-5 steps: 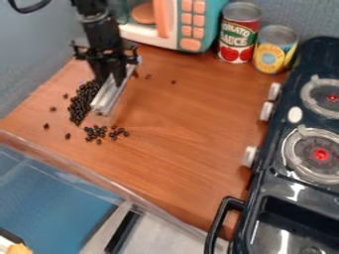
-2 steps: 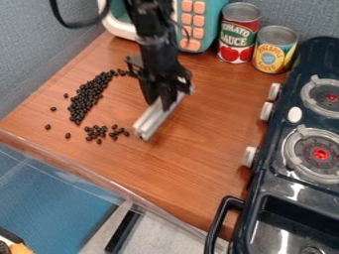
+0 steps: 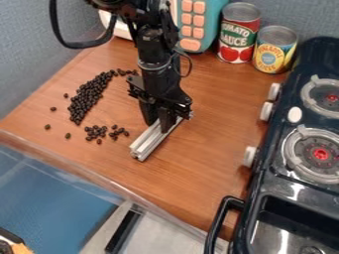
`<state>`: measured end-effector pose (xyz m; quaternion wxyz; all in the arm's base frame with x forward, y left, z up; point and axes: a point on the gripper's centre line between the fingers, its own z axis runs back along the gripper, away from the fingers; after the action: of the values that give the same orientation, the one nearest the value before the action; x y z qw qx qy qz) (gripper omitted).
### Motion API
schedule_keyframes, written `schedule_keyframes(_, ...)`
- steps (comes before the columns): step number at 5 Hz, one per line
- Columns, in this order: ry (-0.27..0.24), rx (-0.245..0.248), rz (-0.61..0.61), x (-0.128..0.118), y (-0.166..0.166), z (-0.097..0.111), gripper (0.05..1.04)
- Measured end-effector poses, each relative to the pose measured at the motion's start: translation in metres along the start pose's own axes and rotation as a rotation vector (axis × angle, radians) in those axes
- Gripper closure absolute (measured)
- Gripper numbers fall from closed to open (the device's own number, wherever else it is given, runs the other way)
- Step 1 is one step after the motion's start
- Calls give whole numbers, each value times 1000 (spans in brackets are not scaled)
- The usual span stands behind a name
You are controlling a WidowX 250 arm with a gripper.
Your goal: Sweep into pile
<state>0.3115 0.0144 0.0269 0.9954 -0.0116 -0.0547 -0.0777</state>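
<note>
Over a brown wood-grain table (image 3: 192, 173) beside blue-grey walls (image 3: 27, 44), grips a silver bar (image 3: 152, 141) in the pincer (image 3: 158, 124); has small, round, black beads (image 3: 84, 99) left of it, heaped and scattered.

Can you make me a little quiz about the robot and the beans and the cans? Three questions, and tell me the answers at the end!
1. True or false: the gripper is holding a silver metal bar.

2. Pick one. In the picture, where is the longest bunch of black beans?
A) To the left of the bar
B) To the right of the bar
C) Underneath the bar

3. Fill in the blank: the yellow-labelled can stands beside a taller can whose label is mostly ____.

Key: 1. True. 2. A. 3. Red.
</note>
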Motion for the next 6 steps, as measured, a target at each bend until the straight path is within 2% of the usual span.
schedule_keyframes(2, 19, 29, 54, -19, 39, 2, 757)
schedule_keyframes(3, 12, 34, 117, -29, 65, 3, 757)
schedule_keyframes(6, -10, 87, 197, -25, 108, 2, 757)
